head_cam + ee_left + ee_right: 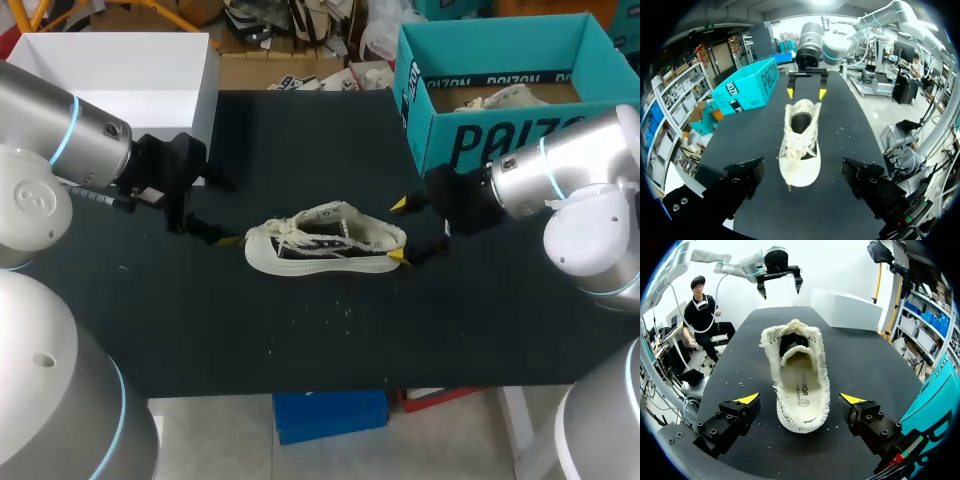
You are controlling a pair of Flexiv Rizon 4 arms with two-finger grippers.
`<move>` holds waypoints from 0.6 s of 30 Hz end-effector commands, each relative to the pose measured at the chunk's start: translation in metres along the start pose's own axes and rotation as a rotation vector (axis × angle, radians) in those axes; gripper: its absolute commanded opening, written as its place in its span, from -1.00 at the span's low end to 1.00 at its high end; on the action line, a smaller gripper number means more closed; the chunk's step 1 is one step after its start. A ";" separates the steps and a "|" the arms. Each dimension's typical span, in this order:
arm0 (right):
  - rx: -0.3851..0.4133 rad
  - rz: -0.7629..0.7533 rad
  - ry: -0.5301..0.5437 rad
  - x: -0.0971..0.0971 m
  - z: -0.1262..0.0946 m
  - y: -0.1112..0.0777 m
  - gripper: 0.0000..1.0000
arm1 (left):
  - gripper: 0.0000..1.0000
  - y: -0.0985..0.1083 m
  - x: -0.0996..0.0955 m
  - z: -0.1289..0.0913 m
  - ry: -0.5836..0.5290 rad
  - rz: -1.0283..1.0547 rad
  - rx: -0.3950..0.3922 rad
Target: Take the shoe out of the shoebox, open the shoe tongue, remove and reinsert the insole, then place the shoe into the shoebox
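A cream canvas shoe (325,240) with frayed edges lies on its sole at the middle of a black table (300,330), out of the box. Its toe points toward the left arm and its heel toward the right arm. The laces are loose over the front, and the pale insole (802,390) is in place inside the wide opening.

The right gripper (806,93) sits at the heel, jaws spread and grasping nothing, one yellow tip on each side with table showing between tip and shoe. The left gripper (222,210) faces the toe, also released and empty, with dark fingers well apart and held back from the toe cap.

The shoe looks light and soft. The canvas sides would likely fold under a squeeze, while the rubber sole rim and toe cap look firmer. The sole edge at the toe or heel seems the safest hold for steadying. The tongue and insole look thin and floppy, so each probably wants a pinch at its free edge, with the other claw pinning the shoe.

Behind the right arm stands an open teal shoebox (500,140) with a second shoe (500,97) inside, and a white box (120,70) stands at the far left
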State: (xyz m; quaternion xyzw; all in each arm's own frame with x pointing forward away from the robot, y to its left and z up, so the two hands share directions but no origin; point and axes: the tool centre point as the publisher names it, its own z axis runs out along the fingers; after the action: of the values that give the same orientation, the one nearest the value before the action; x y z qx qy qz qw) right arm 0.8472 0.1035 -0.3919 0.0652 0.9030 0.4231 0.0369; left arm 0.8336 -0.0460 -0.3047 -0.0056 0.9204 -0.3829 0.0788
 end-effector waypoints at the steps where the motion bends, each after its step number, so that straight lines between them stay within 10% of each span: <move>1: -0.012 0.007 0.006 -0.006 0.013 -0.007 1.00 | 1.00 0.001 0.001 0.001 -0.006 0.003 0.004; 18: -0.043 0.034 0.025 -0.004 0.036 -0.015 1.00 | 1.00 0.001 0.001 0.001 -0.006 0.003 0.004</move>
State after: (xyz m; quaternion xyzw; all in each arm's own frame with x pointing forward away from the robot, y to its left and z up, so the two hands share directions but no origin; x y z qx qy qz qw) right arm 0.8538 0.1166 -0.4209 0.0732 0.8941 0.4416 0.0175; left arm 0.8337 -0.0460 -0.3047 -0.0056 0.9204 -0.3829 0.0788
